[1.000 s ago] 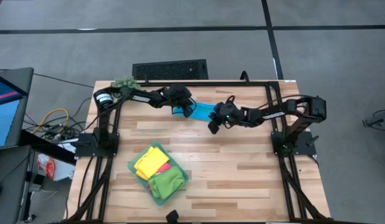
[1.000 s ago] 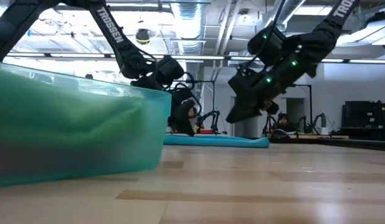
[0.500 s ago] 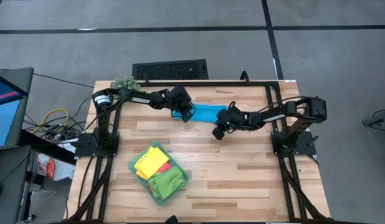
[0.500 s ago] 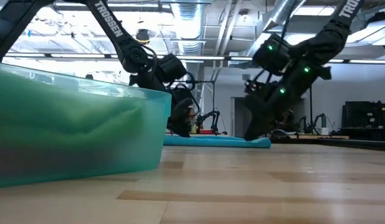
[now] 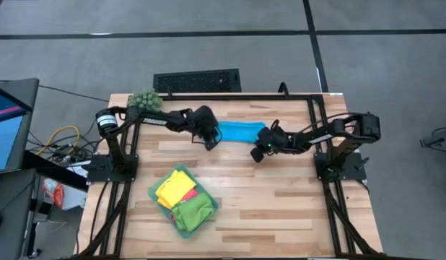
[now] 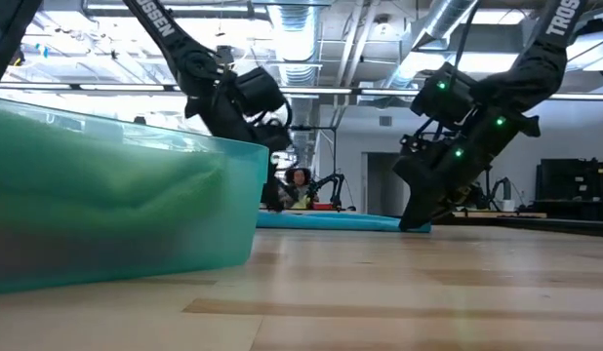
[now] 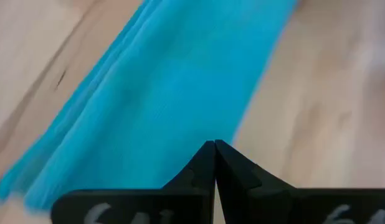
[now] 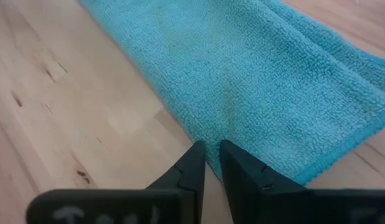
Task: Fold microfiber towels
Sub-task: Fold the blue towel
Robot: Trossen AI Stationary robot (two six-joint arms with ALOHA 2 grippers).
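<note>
High view, largest first: wooden desk [image 5: 281, 209] filling the middle of the frame, black arm frames along its left and right edges. Lower left of centre, a pale teal tray [image 5: 152, 193] set at an angle, holding the yellow towel [image 5: 172, 189], the green towel [image 5: 193, 214] and a sliver of the pink towel [image 5: 188, 195] between them; probably parked there so as to keep the working area free.

Upper middle of the frame: blue towel [image 5: 241, 131], lying flat as a narrow layered strip, well apart from the tray, stretched left to right between the two arms. Placed so, apparently, to give each arm one end.

At the strip's left end, left end effector [image 5: 211, 137], down at the cloth. In the left wrist view, fingers together, tips touching, right over the blue cloth; no fold visible between them, so whether a ply is pinched cannot be told.

At the strip's right end, right end effector [image 5: 259, 152], tilted steeply down in the low view, tips at desk level. In the right wrist view, fingers a narrow gap apart, straddling the towel's near edge; likely just closed in a pinch on that corner.

Smallest: spiky green plant ball [image 5: 143, 99] at the desk's upper left corner, clear of the work.
</note>
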